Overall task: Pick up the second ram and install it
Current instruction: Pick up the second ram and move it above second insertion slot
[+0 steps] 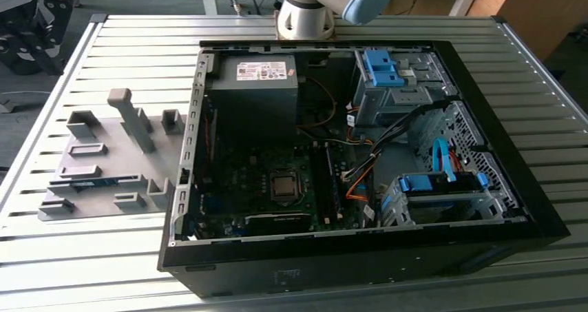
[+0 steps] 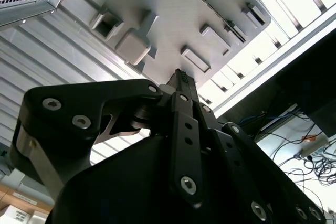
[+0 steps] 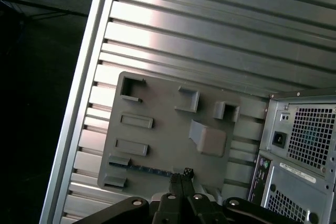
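Note:
The second ram [image 1: 92, 183] is a thin blue-green stick. It lies in a low holder on the grey holder plate [image 1: 115, 136], at the exterior view's left of the open computer case [image 1: 368, 260]. In the first wrist view the ram [image 3: 149, 170] runs along the plate's edge, close to my gripper [image 3: 181, 176]. The gripper hangs well above the plate. Its fingers are pressed together with nothing between them. In the second wrist view the gripper [image 2: 181, 76] points at the plate [image 2: 157, 40] from above.
The case lies on its side on a slatted metal table [image 1: 120, 36], with the motherboard [image 1: 266, 188], power supply [image 1: 253, 85], blue drive cages [image 1: 432, 188] and loose cables showing. Grey blocks and a tall post [image 1: 133, 119] stand on the plate. The arm's base [image 1: 308, 12] sits behind the case.

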`<move>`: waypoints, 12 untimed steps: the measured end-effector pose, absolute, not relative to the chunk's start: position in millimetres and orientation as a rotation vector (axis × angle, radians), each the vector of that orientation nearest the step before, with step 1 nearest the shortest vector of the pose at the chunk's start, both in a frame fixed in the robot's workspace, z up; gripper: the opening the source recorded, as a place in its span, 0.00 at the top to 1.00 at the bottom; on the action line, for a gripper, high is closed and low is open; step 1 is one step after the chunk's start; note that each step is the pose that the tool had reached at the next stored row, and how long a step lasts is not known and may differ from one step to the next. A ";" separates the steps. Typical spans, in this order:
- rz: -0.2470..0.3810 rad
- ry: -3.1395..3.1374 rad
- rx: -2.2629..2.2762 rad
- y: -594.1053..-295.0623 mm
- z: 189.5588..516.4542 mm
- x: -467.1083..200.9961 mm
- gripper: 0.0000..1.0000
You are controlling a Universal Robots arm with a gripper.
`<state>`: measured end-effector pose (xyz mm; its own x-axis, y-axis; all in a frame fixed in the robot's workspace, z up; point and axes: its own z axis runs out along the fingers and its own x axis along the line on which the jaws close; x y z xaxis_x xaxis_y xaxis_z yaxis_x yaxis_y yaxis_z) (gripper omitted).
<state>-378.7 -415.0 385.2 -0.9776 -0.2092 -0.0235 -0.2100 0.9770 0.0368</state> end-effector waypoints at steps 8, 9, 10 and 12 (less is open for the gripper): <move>0.063 3.076 -0.546 -415.0 384.9 -378.7 0.89; 0.063 3.072 -0.572 -415.0 384.8 -378.7 0.89; 0.064 3.067 -0.596 -415.0 384.8 -378.7 0.89; 0.064 3.058 -0.648 -415.0 384.7 -378.7 0.89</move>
